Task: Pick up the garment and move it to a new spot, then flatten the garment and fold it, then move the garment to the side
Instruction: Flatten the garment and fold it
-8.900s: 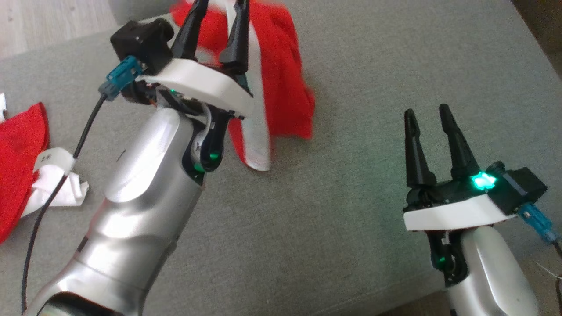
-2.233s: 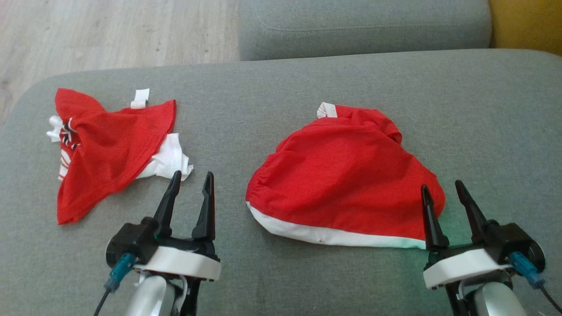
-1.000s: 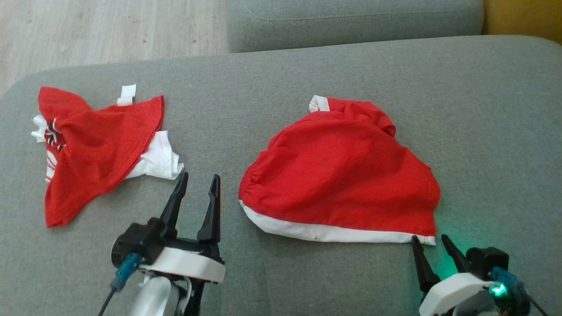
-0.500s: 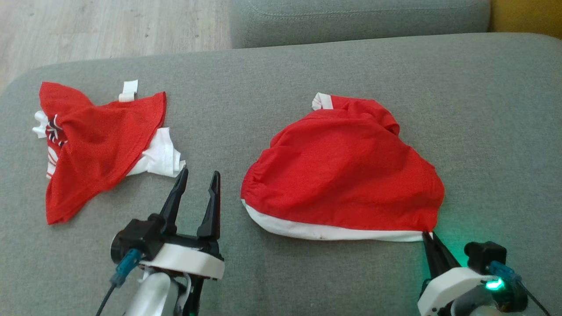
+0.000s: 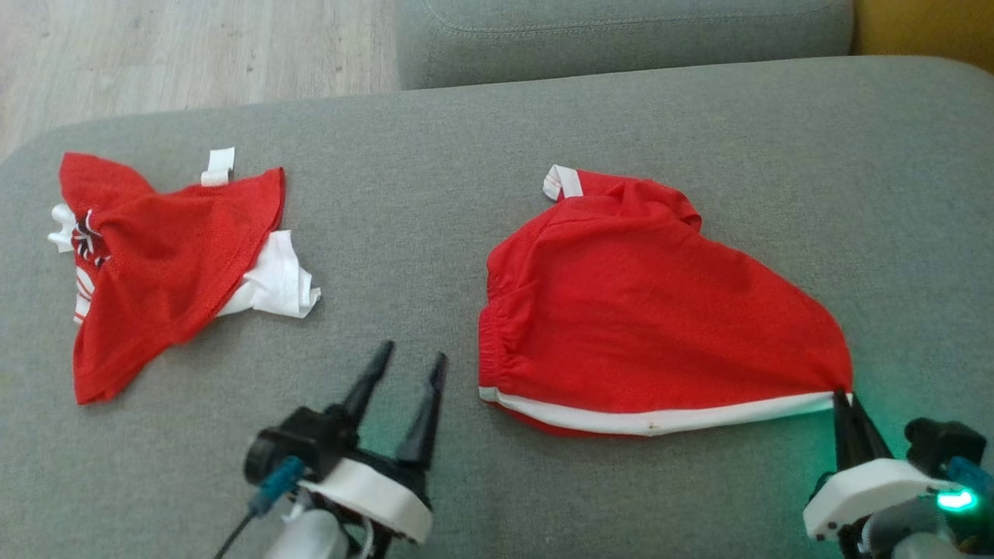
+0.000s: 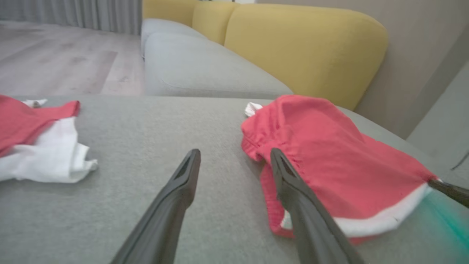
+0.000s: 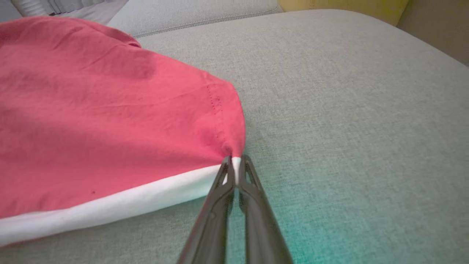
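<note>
Soft, even daylight casts faint shadows, a green lamp on the right gripper (image 5: 842, 397) tints the sofa cushion (image 5: 901, 423) at five o'clock in the head view, and wrist-view backgrounds blur slightly.

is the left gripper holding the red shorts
No, the left gripper stands open over the grey cushion, apart from the red shorts.

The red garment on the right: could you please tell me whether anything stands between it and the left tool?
Nothing visible does. Only bare grey cushion separates the open left tool from the garment and its gathered waistband edge. The right tool is shut on the garment's white-hemmed corner.
</note>
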You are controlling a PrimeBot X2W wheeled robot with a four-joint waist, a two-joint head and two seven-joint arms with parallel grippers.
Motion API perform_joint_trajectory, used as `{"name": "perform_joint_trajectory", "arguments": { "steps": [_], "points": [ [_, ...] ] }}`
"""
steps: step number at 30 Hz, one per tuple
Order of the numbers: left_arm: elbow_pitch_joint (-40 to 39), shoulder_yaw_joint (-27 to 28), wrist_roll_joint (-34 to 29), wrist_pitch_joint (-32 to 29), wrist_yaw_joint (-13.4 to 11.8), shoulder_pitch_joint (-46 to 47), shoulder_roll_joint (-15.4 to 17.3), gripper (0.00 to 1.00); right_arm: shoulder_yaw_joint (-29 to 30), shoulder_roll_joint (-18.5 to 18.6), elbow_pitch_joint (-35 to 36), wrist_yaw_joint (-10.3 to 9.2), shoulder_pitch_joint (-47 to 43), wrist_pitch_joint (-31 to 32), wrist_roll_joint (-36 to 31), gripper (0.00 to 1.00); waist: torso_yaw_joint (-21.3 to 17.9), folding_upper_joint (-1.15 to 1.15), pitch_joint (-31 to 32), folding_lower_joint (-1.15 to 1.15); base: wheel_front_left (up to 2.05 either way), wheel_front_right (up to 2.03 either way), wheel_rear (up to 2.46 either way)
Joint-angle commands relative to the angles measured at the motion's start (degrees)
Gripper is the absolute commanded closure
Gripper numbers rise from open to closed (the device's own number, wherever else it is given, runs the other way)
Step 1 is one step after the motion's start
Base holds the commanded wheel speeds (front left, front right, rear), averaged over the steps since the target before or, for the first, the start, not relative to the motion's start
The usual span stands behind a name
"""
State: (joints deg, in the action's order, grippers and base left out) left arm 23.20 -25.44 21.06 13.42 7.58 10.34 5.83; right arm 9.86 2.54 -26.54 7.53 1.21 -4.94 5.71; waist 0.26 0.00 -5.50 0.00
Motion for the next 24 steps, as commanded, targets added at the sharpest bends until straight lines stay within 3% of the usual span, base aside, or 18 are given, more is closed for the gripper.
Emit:
{"name": "perform_joint_trajectory", "arguments": {
  "steps": [1,12,24],
  "points": [
    [-1.51,0.10,0.88,-0.25,-0.09,3.08,1.32,0.00,-0.84,0.34,1.98,-0.04,2.58,-0.14,-0.38,1.00,0.05,0.00,-0.13,0.00,0.00,0.00,0.00],
    [-2.44,-16.13,9.46,-3.38,-0.09,6.63,7.49,0.00,-1.04,0.34,1.95,-0.04,3.54,-0.11,-0.33,1.00,-0.54,0.00,-1.18,0.00,0.00,0.00,0.00],
    [2.19,-23.18,13.21,-5.54,-0.09,12.31,8.86,0.00,-2.63,0.33,1.97,-0.04,5.35,-0.75,0.39,1.00,-2.11,0.00,-3.51,0.00,0.00,0.00,0.00]
  ]
}}
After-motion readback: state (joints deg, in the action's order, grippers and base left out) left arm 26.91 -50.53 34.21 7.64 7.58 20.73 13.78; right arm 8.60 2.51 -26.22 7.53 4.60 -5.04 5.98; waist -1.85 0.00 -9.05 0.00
